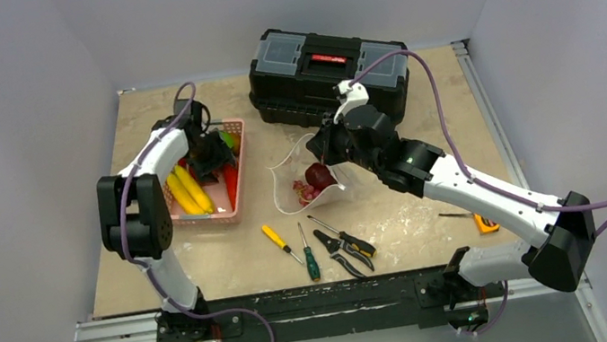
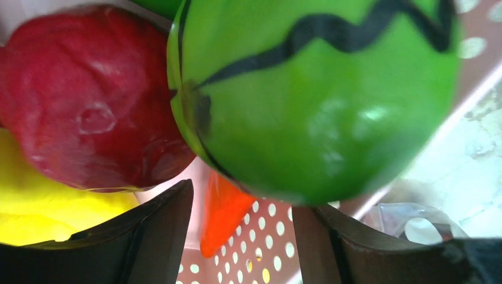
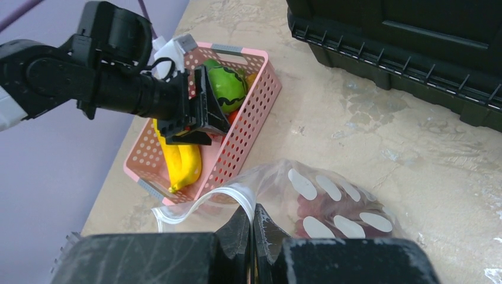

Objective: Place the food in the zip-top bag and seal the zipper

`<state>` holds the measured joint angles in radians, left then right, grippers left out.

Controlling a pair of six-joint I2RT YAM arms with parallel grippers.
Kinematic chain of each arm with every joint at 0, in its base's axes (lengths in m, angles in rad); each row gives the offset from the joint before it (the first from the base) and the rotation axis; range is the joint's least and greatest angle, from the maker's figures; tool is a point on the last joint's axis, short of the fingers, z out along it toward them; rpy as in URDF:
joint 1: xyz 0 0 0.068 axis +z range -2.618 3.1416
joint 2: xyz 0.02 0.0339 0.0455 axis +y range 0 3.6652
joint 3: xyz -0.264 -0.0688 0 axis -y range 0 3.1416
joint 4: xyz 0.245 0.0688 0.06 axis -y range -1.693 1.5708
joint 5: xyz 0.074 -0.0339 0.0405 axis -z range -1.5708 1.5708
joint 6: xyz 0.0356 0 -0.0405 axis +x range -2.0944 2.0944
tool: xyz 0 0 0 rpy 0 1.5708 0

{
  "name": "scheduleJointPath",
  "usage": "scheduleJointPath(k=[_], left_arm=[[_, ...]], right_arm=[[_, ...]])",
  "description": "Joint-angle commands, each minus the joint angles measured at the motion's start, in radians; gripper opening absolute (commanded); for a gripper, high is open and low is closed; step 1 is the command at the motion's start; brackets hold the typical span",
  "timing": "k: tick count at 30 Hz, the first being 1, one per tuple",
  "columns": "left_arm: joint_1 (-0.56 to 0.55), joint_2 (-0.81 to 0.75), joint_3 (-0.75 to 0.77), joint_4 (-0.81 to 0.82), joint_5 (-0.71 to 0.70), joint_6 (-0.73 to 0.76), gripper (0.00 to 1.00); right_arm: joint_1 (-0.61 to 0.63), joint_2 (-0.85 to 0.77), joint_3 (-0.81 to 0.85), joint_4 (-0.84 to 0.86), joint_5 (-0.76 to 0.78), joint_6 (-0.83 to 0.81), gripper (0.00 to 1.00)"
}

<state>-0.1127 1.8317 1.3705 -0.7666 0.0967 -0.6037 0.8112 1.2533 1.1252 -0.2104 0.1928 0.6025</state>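
Note:
The zip-top bag [image 1: 310, 179] lies at mid-table, mouth open toward the pink basket [image 1: 242, 200]. It holds dark red and purple food [image 1: 317, 176]. My right gripper [image 3: 251, 214] is shut on the zipper strip [image 3: 204, 204] at the bag's [image 3: 331, 201] rim and holds it up. My left gripper [image 1: 211, 153] is inside the basket with its jaws open. In the left wrist view, a green ball with a black zigzag [image 2: 314, 94] sits just beyond the fingertips [image 2: 154, 231]. A red piece [image 2: 89, 100], a yellow piece [image 2: 35, 213] and an orange piece [image 2: 222, 213] lie around it.
Yellow bananas [image 1: 189, 190] lie in the basket. A black toolbox [image 1: 326, 72] stands at the back. A yellow-handled screwdriver [image 1: 278, 240], a green-handled screwdriver [image 1: 310, 261] and pliers [image 1: 344, 251] lie in front of the bag. A small yellow tool [image 1: 482, 221] lies at the right.

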Motion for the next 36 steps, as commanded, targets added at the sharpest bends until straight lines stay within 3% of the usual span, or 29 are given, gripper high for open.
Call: scheduleJointPath(k=[1,10,16,26,28,36], left_arm=[[-0.023,0.033,0.024,-0.028,-0.019,0.031,0.62],[-0.088,0.046,-0.017,-0.022,-0.092,-0.066,0.61],[-0.087,0.061,0.007,-0.021,-0.093,-0.037,0.38],[-0.035,0.034,-0.025,0.019,-0.046,-0.026,0.13],[-0.037,0.008,-0.045,0.021,-0.069,-0.031,0.0],[-0.039,-0.151,-0.102,0.038,-0.125,-0.023,0.0]], right_arm=[[0.0,-0.037,0.005,0.051,0.007,0.008,0.0],[0.0,-0.05,-0.011,0.062,-0.013,0.023,0.0],[0.0,-0.054,-0.001,0.046,-0.018,0.02,0.0],[0.0,-0.05,0.011,0.036,-0.008,0.023,0.0],[0.0,-0.046,0.016,0.04,-0.024,0.024,0.0],[0.0,-0.047,0.007,0.049,-0.028,0.029,0.0]])
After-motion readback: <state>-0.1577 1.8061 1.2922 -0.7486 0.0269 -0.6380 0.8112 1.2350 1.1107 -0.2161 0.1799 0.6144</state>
